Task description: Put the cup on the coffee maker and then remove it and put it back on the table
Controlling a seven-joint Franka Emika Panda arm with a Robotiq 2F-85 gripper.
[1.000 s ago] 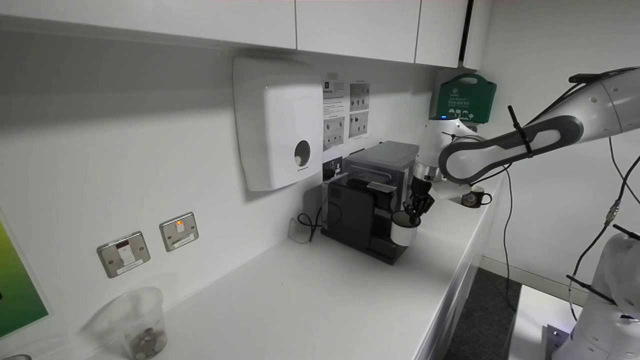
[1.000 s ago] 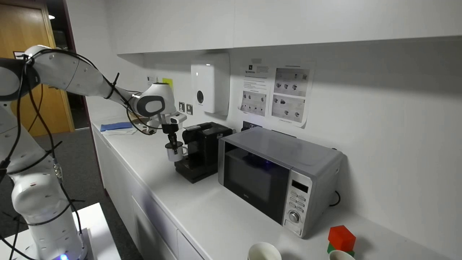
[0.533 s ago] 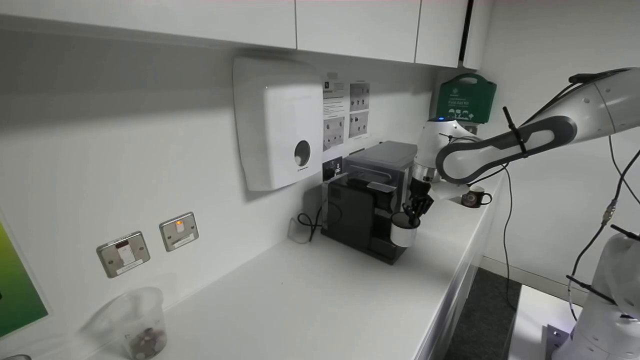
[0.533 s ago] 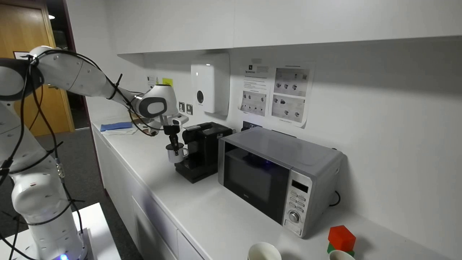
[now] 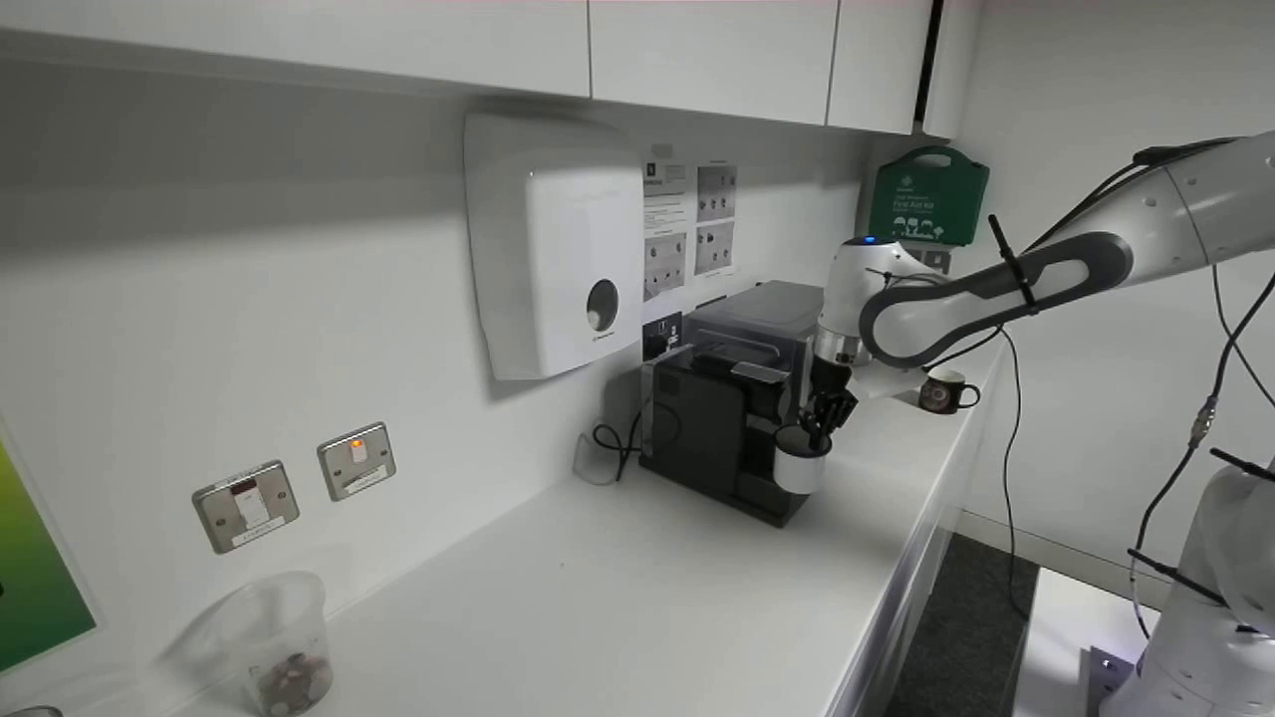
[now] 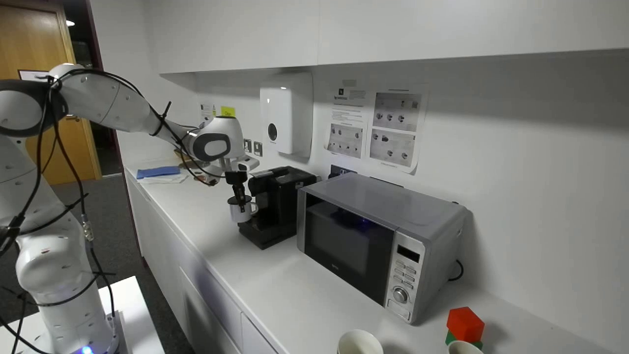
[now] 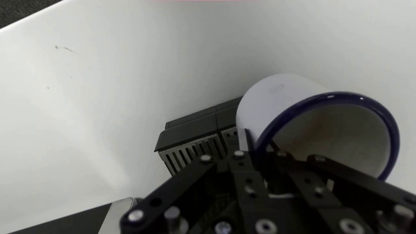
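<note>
Sloped from the left in an exterior view to a bent wrist [image 6: 225, 133] above the countertop [image 6: 275, 275]; pinched the cup [image 6: 236, 213] in the downturned gripper [image 6: 241, 207], just left of the coffee maker [image 6: 284, 206].

Cup [image 7: 276, 104]: smooth, enamel-like wall, glossy rim. End effector [image 6: 241, 209]: dull dark links, shiny metal screws [image 7: 223, 227]. Robot arm [image 5: 1220, 204]: smooth satin shell. Coffee maker [image 6: 287, 201]: plastic by look, mostly matt. Surface [image 5: 598, 617]: smooth, faint sheen. Microwave [image 6: 383, 196]: metal-look casing, glossy dark front. Wall dispenser [image 5: 568, 249]: glossy plastic. Notices [image 6: 346, 113]: paper. Switch plates [image 5: 279, 498]: satin metal. Container [image 5: 274, 617]: clear plastic. Door [image 6: 29, 39]: smooth wood. Floor [image 6: 115, 226]: rough, carpet-like.
</note>
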